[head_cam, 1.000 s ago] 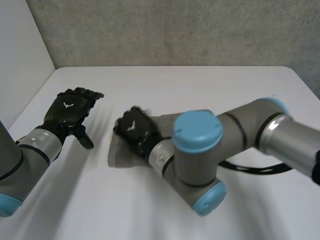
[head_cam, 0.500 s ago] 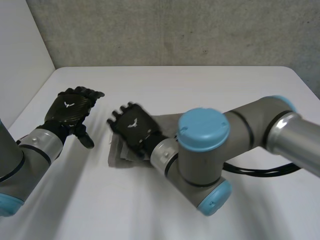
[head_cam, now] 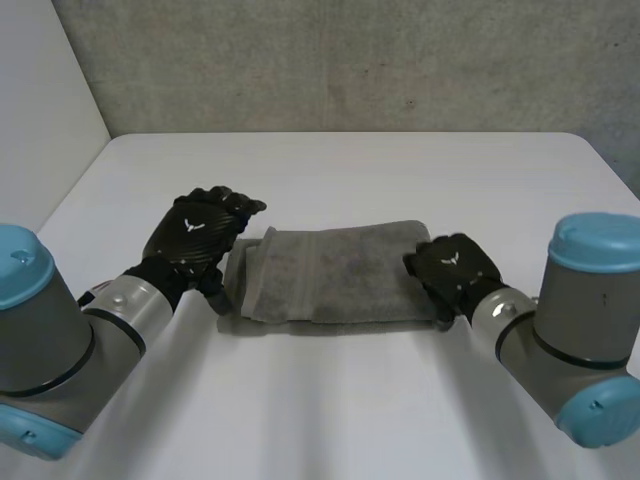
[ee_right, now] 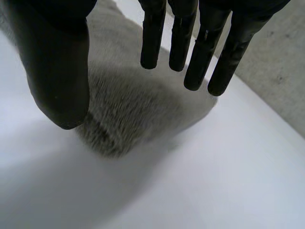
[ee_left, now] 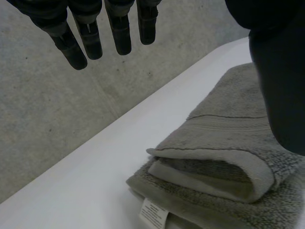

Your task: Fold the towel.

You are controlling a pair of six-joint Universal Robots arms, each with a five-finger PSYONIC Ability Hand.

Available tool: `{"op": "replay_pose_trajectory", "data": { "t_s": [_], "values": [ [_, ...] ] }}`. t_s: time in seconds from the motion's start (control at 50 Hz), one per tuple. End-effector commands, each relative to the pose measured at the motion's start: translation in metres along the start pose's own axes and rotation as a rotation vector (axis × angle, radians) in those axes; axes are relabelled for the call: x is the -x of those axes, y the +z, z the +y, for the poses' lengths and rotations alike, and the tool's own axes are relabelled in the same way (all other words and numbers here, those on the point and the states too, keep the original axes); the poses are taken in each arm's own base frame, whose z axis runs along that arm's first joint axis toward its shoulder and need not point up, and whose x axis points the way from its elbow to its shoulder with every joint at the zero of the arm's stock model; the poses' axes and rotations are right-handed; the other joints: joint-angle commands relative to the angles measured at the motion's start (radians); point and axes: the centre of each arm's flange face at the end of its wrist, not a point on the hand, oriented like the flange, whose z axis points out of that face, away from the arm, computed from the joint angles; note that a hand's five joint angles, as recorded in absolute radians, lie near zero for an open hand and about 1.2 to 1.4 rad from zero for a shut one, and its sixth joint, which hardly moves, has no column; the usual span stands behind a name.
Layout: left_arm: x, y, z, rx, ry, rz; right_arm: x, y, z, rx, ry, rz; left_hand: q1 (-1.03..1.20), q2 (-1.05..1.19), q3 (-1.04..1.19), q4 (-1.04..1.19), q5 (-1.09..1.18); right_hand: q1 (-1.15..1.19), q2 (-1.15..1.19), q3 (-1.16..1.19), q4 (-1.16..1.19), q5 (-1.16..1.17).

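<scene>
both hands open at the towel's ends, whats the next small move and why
Probably lower the right hand to pinch the end of the towel beside it, ready to fold it toward the left hand. The towel lies as a long folded strip on the table, with both hands open and holding nothing.

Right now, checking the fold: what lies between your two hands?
The folded grey towel lies between the left hand and the right hand; the head view shows it.
</scene>
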Motion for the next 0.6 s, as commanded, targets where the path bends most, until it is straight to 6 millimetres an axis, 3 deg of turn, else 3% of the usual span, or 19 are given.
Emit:
{"op": "replay_pose_trajectory", "data": {
  "t_s": [0.02, 0.16, 0.2, 0.24, 0.32, 0.42, 0.46, 0.6],
  "values": [
    [-0.001, 0.0, 0.003, 0.009, -0.031, 0.002, -0.005, 0.008, 0.013, -0.022, 0.012, -0.002, -0.088, -0.077, -0.064, -0.086, -0.215, 0.1, 0.109, 0.103, 0.105, 0.091],
    [0.0, 0.0, 0.004, 0.011, -0.049, 0.0, -0.004, 0.018, 0.024, 0.008, 0.017, -0.006, -0.088, -0.077, -0.064, -0.086, -0.215, 0.364, 0.373, 0.368, 0.37, 0.356],
    [0.001, 0.001, 0.004, 0.012, -0.049, -0.001, -0.004, 0.02, 0.028, 0.023, 0.018, -0.004, -0.088, -0.077, -0.064, -0.086, -0.215, 0.814, 0.823, 0.817, 0.819, 0.805],
    [0.001, 0.001, 0.005, 0.014, -0.05, -0.002, -0.005, 0.021, 0.029, 0.026, 0.016, 0.005, -0.088, -0.077, -0.064, -0.086, -0.215, 0.876, 0.886, 0.88, 0.882, 0.868],
    [0.001, 0.001, 0.004, 0.013, -0.049, -0.003, -0.01, 0.018, 0.026, 0.03, 0.01, 0.045, -0.088, -0.077, -0.064, -0.086, -0.215, 0.877, 0.886, 0.881, 0.882, 0.868],
    [0.002, 0.0, 0.003, 0.01, -0.049, -0.005, -0.027, 0.005, -0.002, -0.003, -0.042, 0.153, -0.088, -0.077, -0.064, -0.086, -0.215, 0.877, 0.886, 0.881, 0.882, 0.868],
    [0.002, 0.0, 0.002, 0.006, -0.047, -0.008, -0.029, 0.002, -0.004, -0.002, -0.067, 0.161, -0.088, -0.077, -0.064, -0.086, -0.215, 0.877, 0.886, 0.881, 0.882, 0.868],
    [0.006, -0.001, -0.003, -0.009, -0.043, -0.021, -0.027, -0.012, 0.011, 0.157, -0.244, 0.105, -0.088, -0.077, -0.064, -0.086, -0.215, 0.877, 0.886, 0.881, 0.882, 0.868]
  ]
}}
